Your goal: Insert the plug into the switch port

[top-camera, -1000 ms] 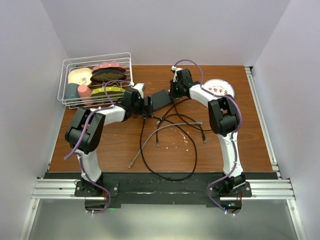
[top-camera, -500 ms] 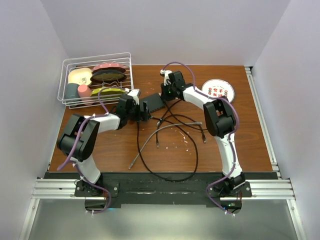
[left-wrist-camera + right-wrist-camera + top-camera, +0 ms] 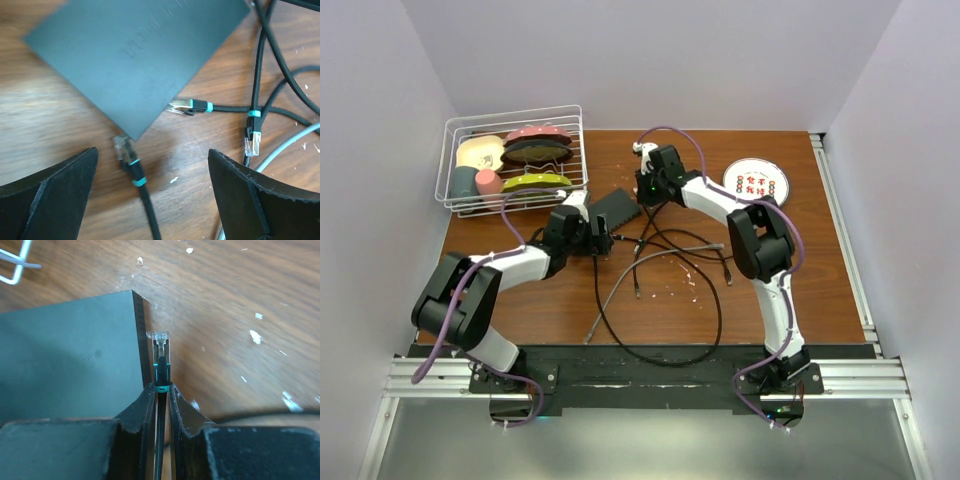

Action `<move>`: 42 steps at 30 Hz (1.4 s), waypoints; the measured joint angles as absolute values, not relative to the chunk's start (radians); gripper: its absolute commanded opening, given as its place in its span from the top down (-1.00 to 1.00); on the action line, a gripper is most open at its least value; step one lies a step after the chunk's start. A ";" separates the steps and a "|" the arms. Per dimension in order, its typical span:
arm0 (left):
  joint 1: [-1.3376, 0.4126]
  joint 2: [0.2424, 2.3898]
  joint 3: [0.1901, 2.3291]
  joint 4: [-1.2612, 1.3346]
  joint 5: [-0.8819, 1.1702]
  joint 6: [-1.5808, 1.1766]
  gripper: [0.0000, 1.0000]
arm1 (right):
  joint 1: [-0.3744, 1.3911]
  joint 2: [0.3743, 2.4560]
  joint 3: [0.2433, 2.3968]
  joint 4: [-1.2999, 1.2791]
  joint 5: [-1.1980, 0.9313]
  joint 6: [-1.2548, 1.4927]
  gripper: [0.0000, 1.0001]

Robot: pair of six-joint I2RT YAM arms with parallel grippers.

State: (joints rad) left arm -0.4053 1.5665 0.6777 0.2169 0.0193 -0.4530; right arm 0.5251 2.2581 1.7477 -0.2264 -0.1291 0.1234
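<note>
The switch, a flat matte-black box [image 3: 613, 207], lies on the wooden table; its top fills the upper left wrist view [image 3: 135, 55]. Its port cannot be made out in any view. My right gripper [image 3: 161, 387] is shut on the cable just behind a clear-tipped plug [image 3: 161, 347]. That plug points along the box's vented side wall [image 3: 141, 335], right beside it. From above, the right gripper [image 3: 645, 185] sits at the box's far right corner. My left gripper [image 3: 152, 165] is open over a loose plug, just short of the box's near corner.
Loose plugs lie near the box: one [image 3: 122, 147] at its corner, one [image 3: 182, 105] with its tip at the box's edge, another [image 3: 252, 142] to the right. Black and grey cables [image 3: 660, 265] tangle mid-table. A wire basket [image 3: 510, 160] stands back left, a white disc [image 3: 756, 181] back right.
The box has slid left and slightly nearer. My right gripper followed it left with the plug. My left gripper drew back toward the near left, staying open.
</note>
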 measured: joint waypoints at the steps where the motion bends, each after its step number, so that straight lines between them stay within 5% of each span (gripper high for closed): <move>1: -0.406 1.549 0.676 0.208 0.001 -0.453 -0.97 | 0.525 2.231 1.731 -0.228 -0.120 0.124 1.00; 10: -0.344 1.465 0.687 0.219 -0.061 -0.424 -0.96 | 0.522 2.087 1.707 -0.187 -0.094 0.141 1.00; 21: -0.315 1.509 0.724 0.216 -0.052 -0.401 -0.96 | 0.493 2.392 1.887 -0.207 -0.109 0.194 1.00; 42: -0.299 1.502 0.602 0.241 -0.062 -0.438 -0.98 | 0.581 2.500 2.065 -0.266 -0.262 0.107 1.00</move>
